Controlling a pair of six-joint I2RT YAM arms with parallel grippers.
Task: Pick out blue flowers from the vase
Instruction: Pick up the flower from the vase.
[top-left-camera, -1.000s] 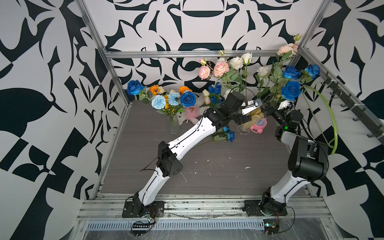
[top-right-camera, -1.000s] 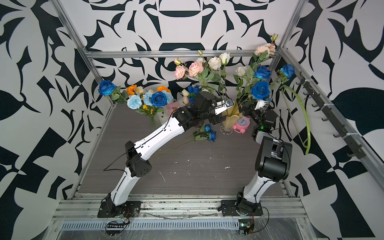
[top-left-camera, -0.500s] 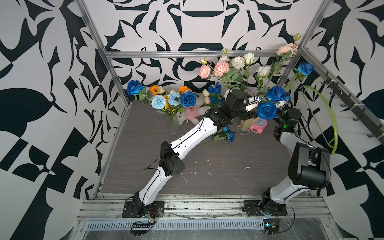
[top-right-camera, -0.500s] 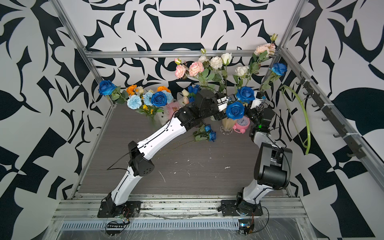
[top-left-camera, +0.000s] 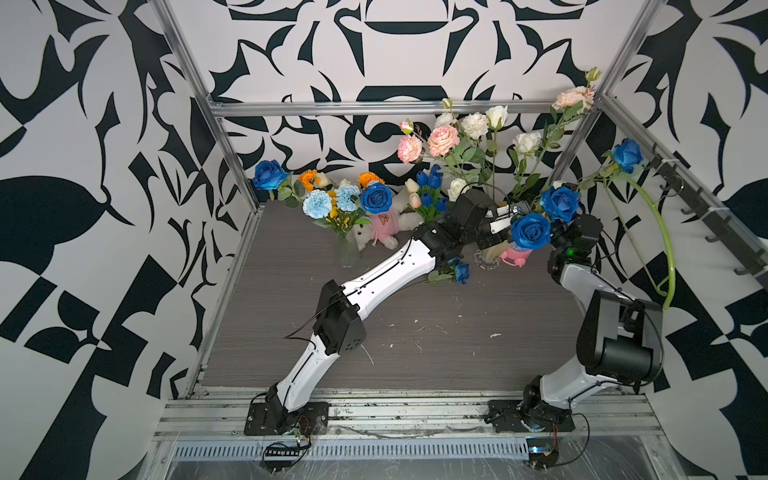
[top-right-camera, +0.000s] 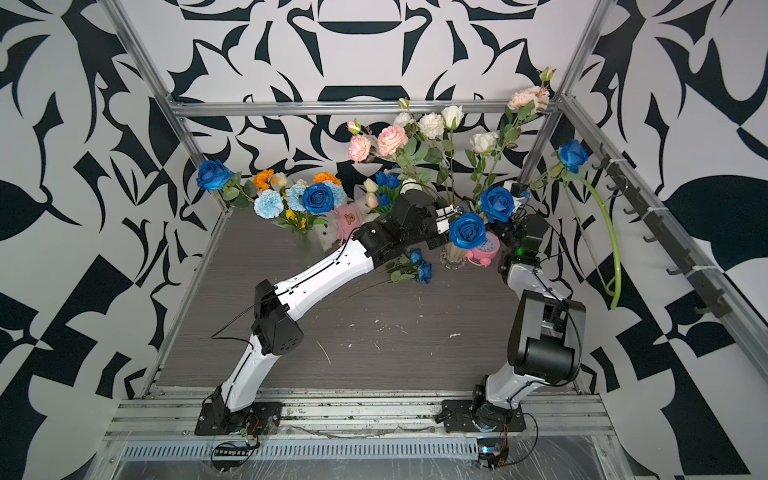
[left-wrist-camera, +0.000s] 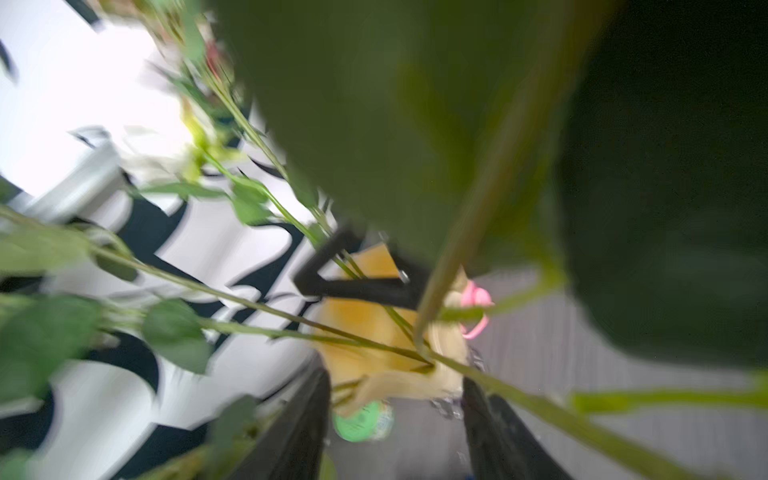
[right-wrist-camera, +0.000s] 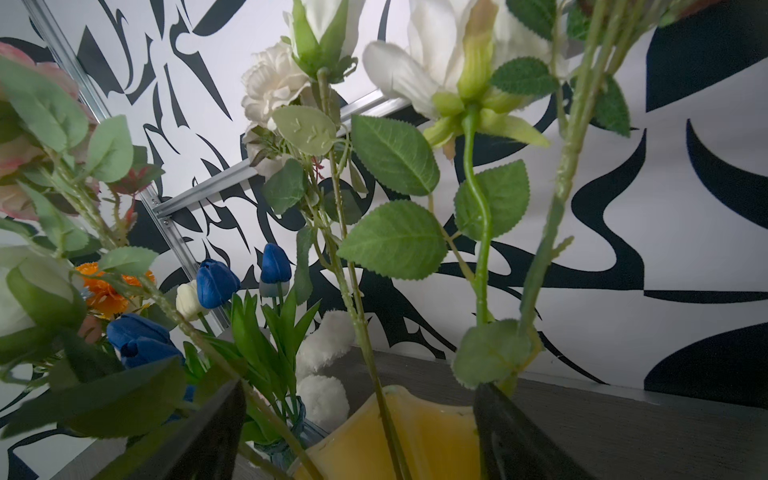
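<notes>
The left arm (top-left-camera: 374, 282) reaches from its base at the lower centre diagonally towards the upper right, with the left gripper (top-left-camera: 500, 222) at the yellow vase (right-wrist-camera: 424, 440). In the wrist view its fingers (left-wrist-camera: 299, 428) stand partly apart among blurred stems; whether they pinch one I cannot tell. The right arm (top-left-camera: 615, 328) folds upward at the right edge, and the right gripper (right-wrist-camera: 359, 392) is spread wide about the vase rim. Two blue roses (top-left-camera: 532, 230) sit right of centre, between the grippers. A third (top-left-camera: 461, 272) lies on the table (top-left-camera: 415, 332).
</notes>
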